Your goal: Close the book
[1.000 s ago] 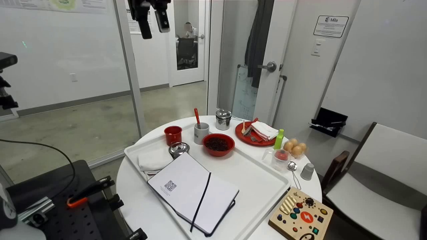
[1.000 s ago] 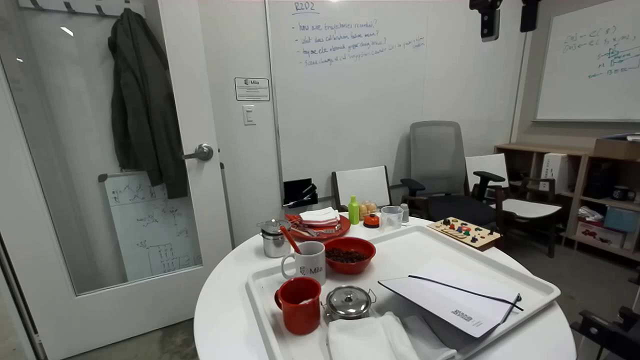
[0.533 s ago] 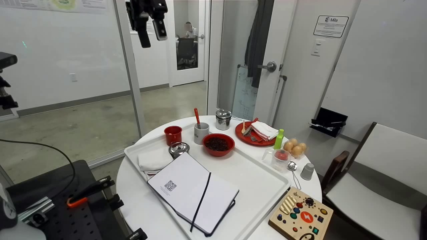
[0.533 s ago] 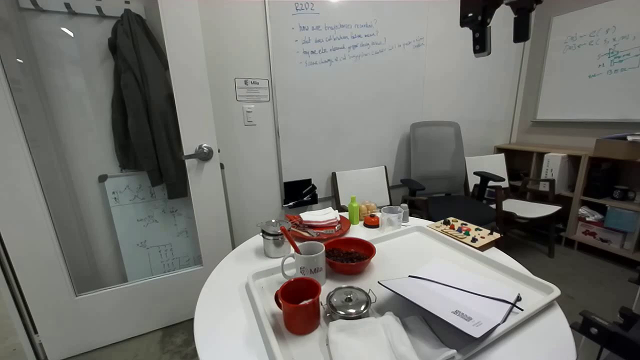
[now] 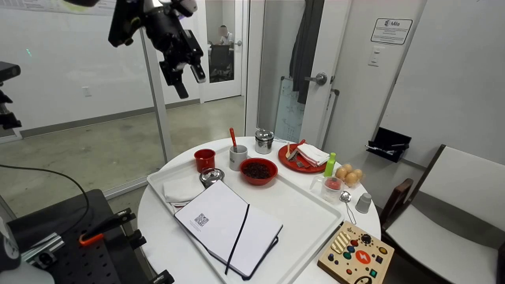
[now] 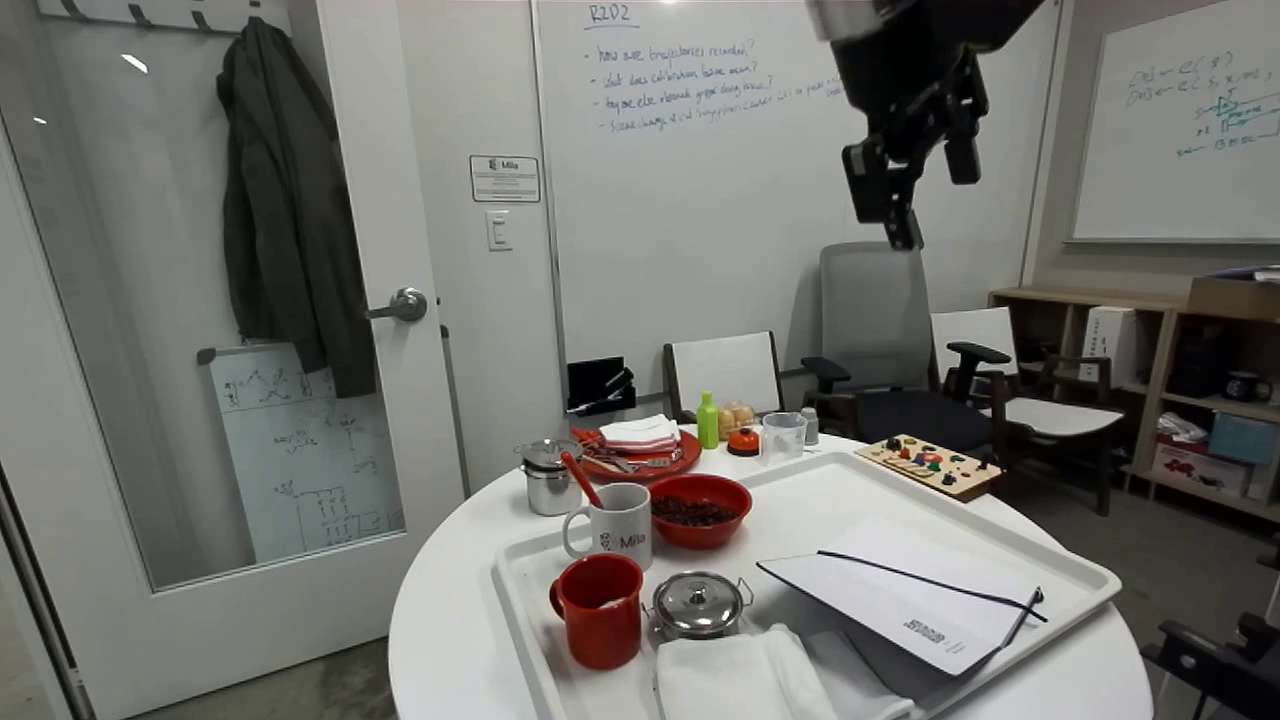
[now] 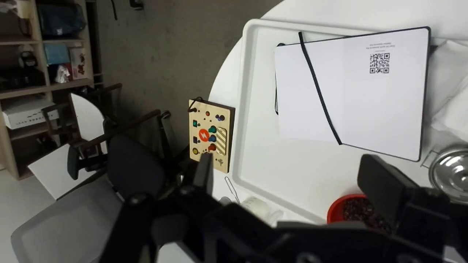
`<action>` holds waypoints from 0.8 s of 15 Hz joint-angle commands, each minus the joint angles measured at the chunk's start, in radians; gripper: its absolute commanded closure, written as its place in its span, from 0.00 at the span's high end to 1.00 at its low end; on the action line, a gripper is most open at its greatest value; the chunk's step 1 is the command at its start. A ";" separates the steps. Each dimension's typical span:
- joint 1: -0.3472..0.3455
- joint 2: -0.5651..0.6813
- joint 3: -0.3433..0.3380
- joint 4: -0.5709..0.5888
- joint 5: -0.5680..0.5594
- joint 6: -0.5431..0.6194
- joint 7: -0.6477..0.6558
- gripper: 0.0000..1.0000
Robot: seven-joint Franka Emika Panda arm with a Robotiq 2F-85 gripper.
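The book point(image 5: 215, 225) lies open on the white tray, its white pages up, with a QR code on one page and a dark cover edge around it. Its thin black strap point(image 5: 239, 236) runs across the pages near the middle. The book also shows in an exterior view point(image 6: 915, 600) and in the wrist view point(image 7: 384, 106). My gripper point(image 5: 192, 84) is high above the table, well apart from the book, with its fingers spread and nothing between them. It also shows in an exterior view point(image 6: 935, 207) and in the wrist view point(image 7: 287, 164).
The tray point(image 5: 311, 236) also holds a red bowl point(image 5: 258, 177), a grey mug point(image 5: 238, 158), a red mug point(image 5: 204, 159), a steel pot point(image 6: 699, 605) and a white cloth point(image 5: 183, 189). A wooden board with colourful pieces point(image 5: 357, 252) is at the table's edge.
My gripper has come down from the top edge of both exterior views, and more of the arm shows. The book and the other things have not moved.
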 commanded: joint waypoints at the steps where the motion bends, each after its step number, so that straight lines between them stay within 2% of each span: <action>1: 0.060 0.224 -0.024 0.075 -0.105 -0.003 0.079 1.00; 4: 0.116 0.395 -0.074 0.143 -0.137 -0.012 0.091 1.00; 6: 0.160 0.481 -0.111 0.197 -0.117 -0.038 0.050 1.00; 7: 0.170 0.372 -0.128 0.108 -0.103 0.002 0.064 1.00; 9: 0.192 0.416 -0.155 0.125 -0.101 0.005 0.065 1.00; 12: 0.196 0.398 -0.158 0.122 -0.102 0.003 0.066 1.00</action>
